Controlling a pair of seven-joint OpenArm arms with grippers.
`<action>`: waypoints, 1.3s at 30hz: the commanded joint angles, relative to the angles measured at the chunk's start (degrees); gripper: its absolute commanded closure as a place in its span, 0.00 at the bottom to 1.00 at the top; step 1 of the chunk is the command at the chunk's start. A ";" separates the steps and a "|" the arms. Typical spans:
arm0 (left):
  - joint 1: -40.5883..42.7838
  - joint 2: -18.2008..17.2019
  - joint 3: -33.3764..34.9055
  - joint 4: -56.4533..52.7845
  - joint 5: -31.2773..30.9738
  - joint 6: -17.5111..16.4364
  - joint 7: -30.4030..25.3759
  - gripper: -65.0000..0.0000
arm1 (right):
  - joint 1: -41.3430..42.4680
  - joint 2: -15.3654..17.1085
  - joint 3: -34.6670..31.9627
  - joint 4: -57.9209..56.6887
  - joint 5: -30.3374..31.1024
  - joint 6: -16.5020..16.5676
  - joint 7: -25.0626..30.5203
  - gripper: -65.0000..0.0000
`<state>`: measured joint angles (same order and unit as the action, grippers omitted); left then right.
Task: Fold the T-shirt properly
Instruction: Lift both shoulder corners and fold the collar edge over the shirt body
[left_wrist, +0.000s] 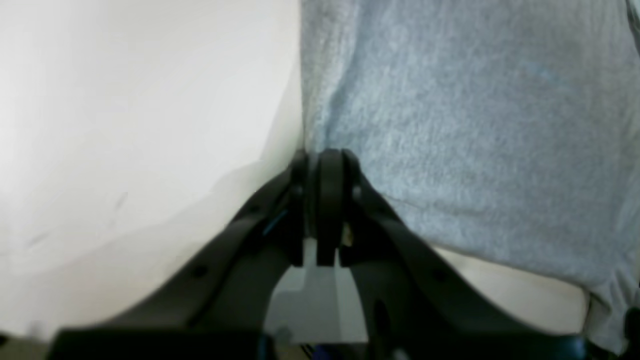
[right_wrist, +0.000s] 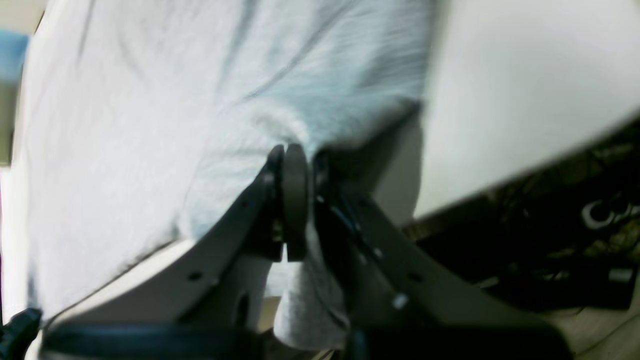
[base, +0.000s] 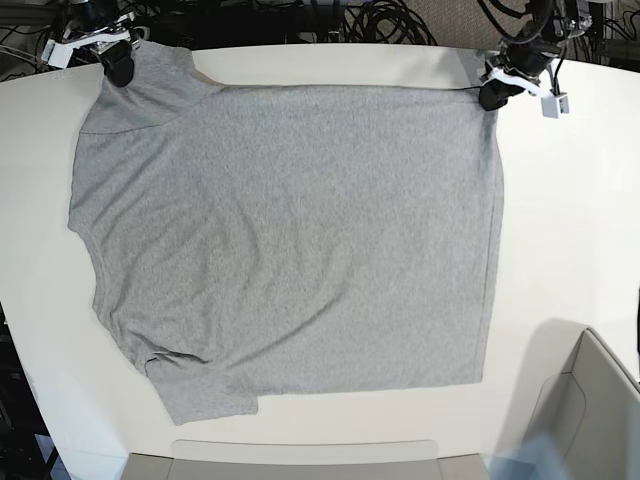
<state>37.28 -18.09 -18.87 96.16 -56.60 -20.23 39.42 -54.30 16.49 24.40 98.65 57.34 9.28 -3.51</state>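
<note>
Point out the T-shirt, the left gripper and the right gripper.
T-shirt (base: 300, 240), base view, middle of the plain grey side.
left gripper (left_wrist: 325, 157), left wrist view, closed fingertips pinching the shirt's edge.
right gripper (right_wrist: 292, 150), right wrist view, closed fingertips pinching fabric.

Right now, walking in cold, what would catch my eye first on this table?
The big grey T-shirt spread nearly flat, plain side up, across the white table. Then the two black grippers pinching its far corners: the left gripper at the base view's upper right, the right gripper at its upper left.

One T-shirt (base: 290, 240), one table (base: 570, 230), and two grippers: left gripper (base: 492, 97), right gripper (base: 120, 72).
</note>
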 joint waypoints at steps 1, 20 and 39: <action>1.54 -0.68 -0.60 2.35 -0.68 -0.65 -2.72 1.00 | -0.51 -0.36 1.05 1.88 -0.68 1.05 1.62 1.00; -3.65 -0.77 -0.34 8.06 -0.68 13.24 -1.66 1.00 | 9.34 0.08 5.97 9.00 -5.43 0.61 -7.96 1.00; -18.68 -0.77 -1.83 8.06 6.80 19.13 8.89 1.00 | 32.72 -4.32 10.98 9.35 -22.75 1.05 -28.45 1.00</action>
<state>18.63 -18.13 -20.34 103.24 -50.28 -1.02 49.43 -21.82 11.42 34.87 106.89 34.26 10.28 -33.56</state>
